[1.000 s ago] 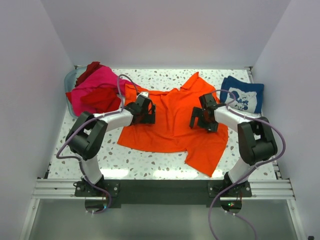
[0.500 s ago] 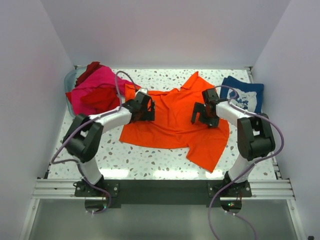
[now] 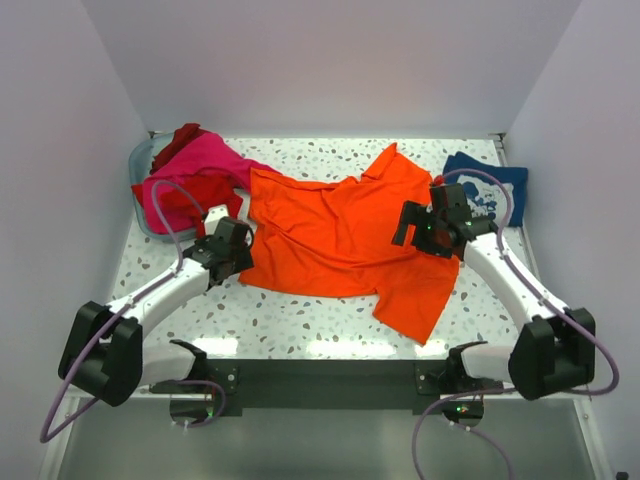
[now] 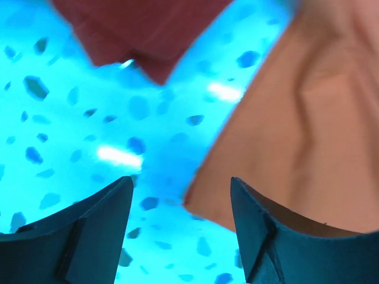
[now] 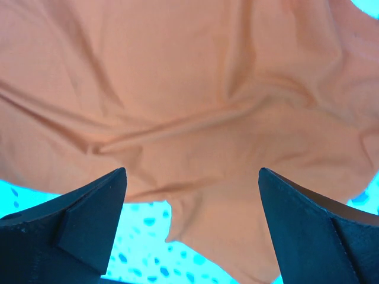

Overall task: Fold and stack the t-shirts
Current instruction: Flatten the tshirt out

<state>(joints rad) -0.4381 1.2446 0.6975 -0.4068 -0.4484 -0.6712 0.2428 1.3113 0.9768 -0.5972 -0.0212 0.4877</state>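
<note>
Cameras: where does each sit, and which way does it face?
Top external: above and behind the bases, looking down on the table; both arms show.
Left wrist: on the left arm, facing down at the orange t-shirt's edge; own fingers show.
Right wrist: facing down onto the orange t-shirt; own fingers show.
All three share the orange t-shirt.

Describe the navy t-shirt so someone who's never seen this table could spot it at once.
Start at the speckled table, then go to its far right corner, past the spread orange t-shirt. The navy t-shirt lies there alone: the only dark blue cloth, and the only one with white print.
</note>
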